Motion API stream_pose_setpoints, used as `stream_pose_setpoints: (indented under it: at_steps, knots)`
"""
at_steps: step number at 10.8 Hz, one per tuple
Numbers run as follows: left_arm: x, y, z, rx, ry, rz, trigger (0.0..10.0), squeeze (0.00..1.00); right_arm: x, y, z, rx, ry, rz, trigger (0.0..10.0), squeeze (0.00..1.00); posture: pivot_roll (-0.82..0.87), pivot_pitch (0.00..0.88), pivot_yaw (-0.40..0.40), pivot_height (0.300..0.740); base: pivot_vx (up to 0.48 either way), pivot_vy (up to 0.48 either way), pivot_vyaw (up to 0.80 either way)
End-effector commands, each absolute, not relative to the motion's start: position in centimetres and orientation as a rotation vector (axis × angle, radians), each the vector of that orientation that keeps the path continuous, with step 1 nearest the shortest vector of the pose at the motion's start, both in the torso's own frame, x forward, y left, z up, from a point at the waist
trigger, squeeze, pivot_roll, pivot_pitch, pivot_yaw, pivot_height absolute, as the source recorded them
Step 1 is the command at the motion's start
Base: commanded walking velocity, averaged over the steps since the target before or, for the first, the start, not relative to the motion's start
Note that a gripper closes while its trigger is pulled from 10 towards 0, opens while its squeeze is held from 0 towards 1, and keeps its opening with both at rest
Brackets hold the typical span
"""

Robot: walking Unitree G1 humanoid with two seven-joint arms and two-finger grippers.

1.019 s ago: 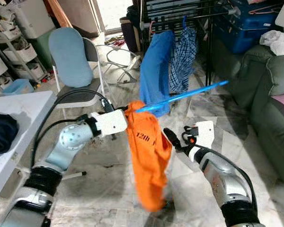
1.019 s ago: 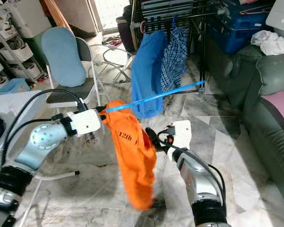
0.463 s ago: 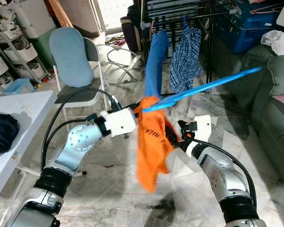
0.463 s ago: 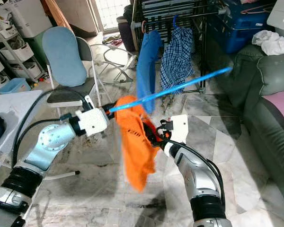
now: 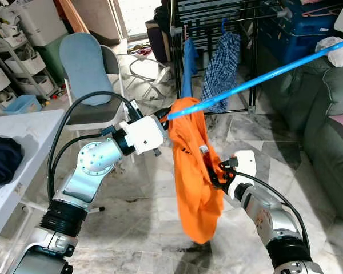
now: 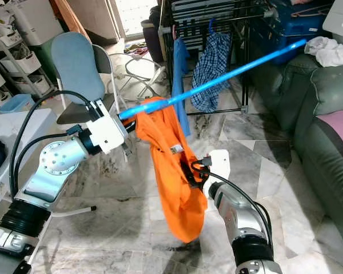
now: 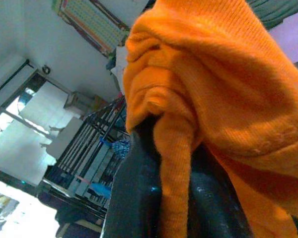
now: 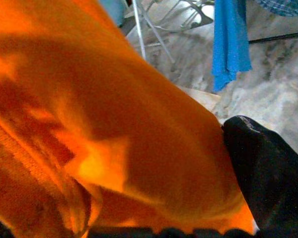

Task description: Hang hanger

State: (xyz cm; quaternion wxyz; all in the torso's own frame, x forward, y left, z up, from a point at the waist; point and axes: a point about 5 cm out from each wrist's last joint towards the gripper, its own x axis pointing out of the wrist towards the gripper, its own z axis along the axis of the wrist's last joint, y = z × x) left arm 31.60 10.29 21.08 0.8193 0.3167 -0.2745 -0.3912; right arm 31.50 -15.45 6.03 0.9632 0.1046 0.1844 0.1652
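A long blue hanger (image 5: 257, 80) slants up from my left gripper (image 5: 164, 119) toward the upper right. An orange shirt (image 5: 191, 188) is draped over its near end and hangs down clear of the floor. My left gripper is shut on the hanger's end, with orange cloth bunched between its fingers (image 7: 139, 198). Lower down, my right gripper (image 5: 212, 173) is pressed into the shirt's side and open, with cloth between its fingers; one black finger (image 8: 268, 168) lies against the cloth. A black drying rack (image 5: 217, 23) stands behind, with a blue garment (image 5: 187, 68) and a checked shirt (image 5: 223, 63) on it.
A folding chair with a blue-padded back (image 5: 86, 68) stands at the left rear. A white table (image 5: 23, 131) holding dark clothing is at my left. A green sofa (image 5: 331, 114) runs along the right. Marble floor (image 5: 131, 217) lies open below the arms.
My left gripper has risen, and the hanger's far tip has swung up and to the right. The right gripper has moved into the hanging shirt and is open around it.
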Motion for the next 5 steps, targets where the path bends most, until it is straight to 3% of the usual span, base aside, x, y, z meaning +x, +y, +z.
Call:
stream_pose_setpoints:
  at_steps: [1, 5]
  knots:
    - [32.0, 11.5, 22.2, 0.668, -0.613, -0.772, 0.0, 0.00, 31.9, -15.5, 6.3, 0.203, 0.370, 0.320, 0.0, 0.00, -0.11, 0.000, 0.132, 0.740, 0.000, 0.000, 0.00]
    - [32.8, 15.5, 17.2, 0.691, -0.385, -0.660, 0.0, 0.00, 33.0, -20.6, 9.7, 0.164, 0.273, 0.152, 0.0, 0.00, -0.13, 0.000, 0.127, 0.740, 0.000, 0.000, 0.00]
